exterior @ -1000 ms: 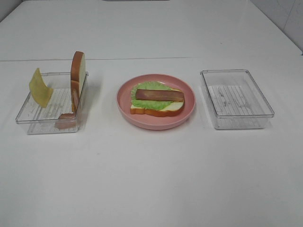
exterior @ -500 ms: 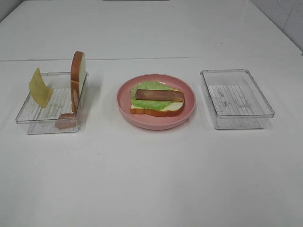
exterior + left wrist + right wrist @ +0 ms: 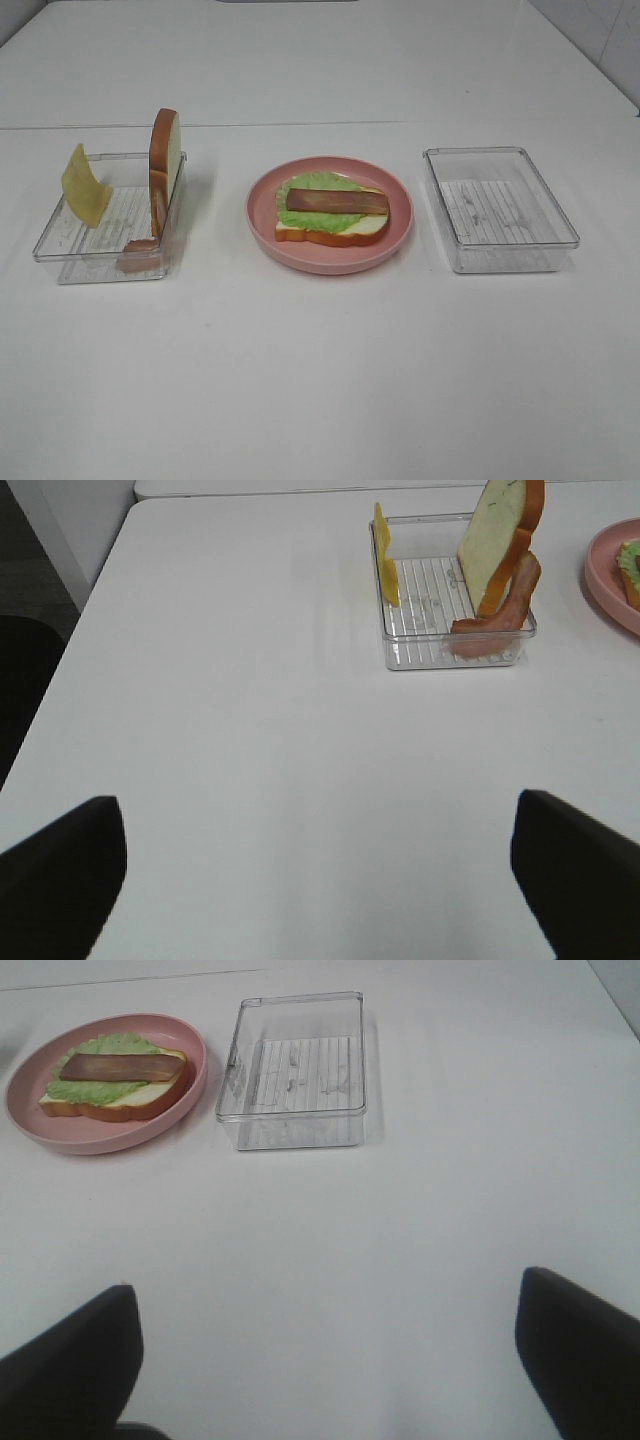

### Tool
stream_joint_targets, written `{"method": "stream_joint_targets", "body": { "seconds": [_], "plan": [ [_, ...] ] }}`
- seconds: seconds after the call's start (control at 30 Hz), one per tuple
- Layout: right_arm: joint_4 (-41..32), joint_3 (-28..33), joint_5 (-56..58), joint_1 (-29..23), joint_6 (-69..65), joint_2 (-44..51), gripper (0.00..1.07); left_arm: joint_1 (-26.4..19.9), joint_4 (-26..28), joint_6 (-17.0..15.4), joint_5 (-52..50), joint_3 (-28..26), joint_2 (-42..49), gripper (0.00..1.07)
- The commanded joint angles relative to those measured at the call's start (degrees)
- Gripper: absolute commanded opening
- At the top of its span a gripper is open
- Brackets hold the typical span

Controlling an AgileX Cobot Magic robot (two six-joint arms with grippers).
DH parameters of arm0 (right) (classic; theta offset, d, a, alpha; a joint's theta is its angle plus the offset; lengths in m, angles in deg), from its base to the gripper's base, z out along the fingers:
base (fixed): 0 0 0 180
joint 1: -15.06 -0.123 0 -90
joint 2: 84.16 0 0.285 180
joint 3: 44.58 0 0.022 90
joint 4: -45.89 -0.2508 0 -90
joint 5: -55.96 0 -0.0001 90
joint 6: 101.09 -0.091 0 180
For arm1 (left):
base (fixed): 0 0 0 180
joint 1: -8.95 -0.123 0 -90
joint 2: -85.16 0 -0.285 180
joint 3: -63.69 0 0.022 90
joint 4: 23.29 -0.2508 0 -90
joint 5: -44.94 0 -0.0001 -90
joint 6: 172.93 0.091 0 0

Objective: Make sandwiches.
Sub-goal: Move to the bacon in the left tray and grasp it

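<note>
In left tray (image 3: pixel 60 262), meat strip (image 3: pixel 140 252) blurred through wall, against bread slice (image 3: pixel 165 150).

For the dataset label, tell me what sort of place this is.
Probably a robot test bench, not a real kitchen: a plain white table, a half-built toy sandwich on a pink plate, with a clear left tray and right tray beside it.

Looked like robot test lab or demo bench — plain white table (image 3: pixel 320 400), toy food (image 3: pixel 335 203) set out in neat row: left clear tray (image 3: pixel 100 268), pink plate (image 3: pixel 330 265), right clear tray (image 3: pixel 505 262). White tiled wall (image 3: pixel 620 40) stood behind far corner — dark floor (image 3: pixel 40 580) below table edge.
</note>
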Motion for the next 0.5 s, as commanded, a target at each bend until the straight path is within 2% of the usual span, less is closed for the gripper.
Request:
{"method": "stream_joint_targets", "body": {
  "seconds": [0.03,0.2,0.23,0.3,0.33,0.37,0.4,0.47,0.5],
  "plan": [
    [0.23,0.17,-0.63,0.34,0.40,1.89,0.94,-0.17,0.06,-0.52,-0.46,0.00,-0.80,1.02],
    [0.23,0.17,-0.63,0.34,0.40,1.89,0.94,-0.17,0.06,0.00,1.20,-1.20,-6.53,1.02],
    [0.23,0.17,-0.63,0.34,0.40,1.83,0.94,-0.17,0.00,0.00,2.81,-3.21,-10.66,1.02],
    [0.23,0.17,-0.63,0.17,0.40,1.83,0.94,-0.17,0.00,0.00,3.67,-4.30,-12.43,1.02],
    [0.23,0.17,-0.63,0.17,0.40,1.83,0.94,-0.17,0.00,0.00,5.33,-7.22,-17.30,1.02],
    [0.23,0.17,-0.63,0.17,0.40,1.83,0.94,-0.17,0.00,0.00,5.33,-7.22,-17.30,1.02],
    [0.23,0.17,-0.63,0.17,0.40,1.83,0.94,-0.17,0.06,0.00,7.16,-10.37,-23.09,1.02],
    [0.23,0.17,-0.63,0.17,0.40,1.83,0.94,-0.17,0.06,0.00,8.02,-11.69,-25.55,1.02],
    [0.23,0.17,-0.63,0.17,0.40,1.83,0.94,-0.17,0.06,0.00,9.74,-14.73,-31.46,1.02]
  ]
}}
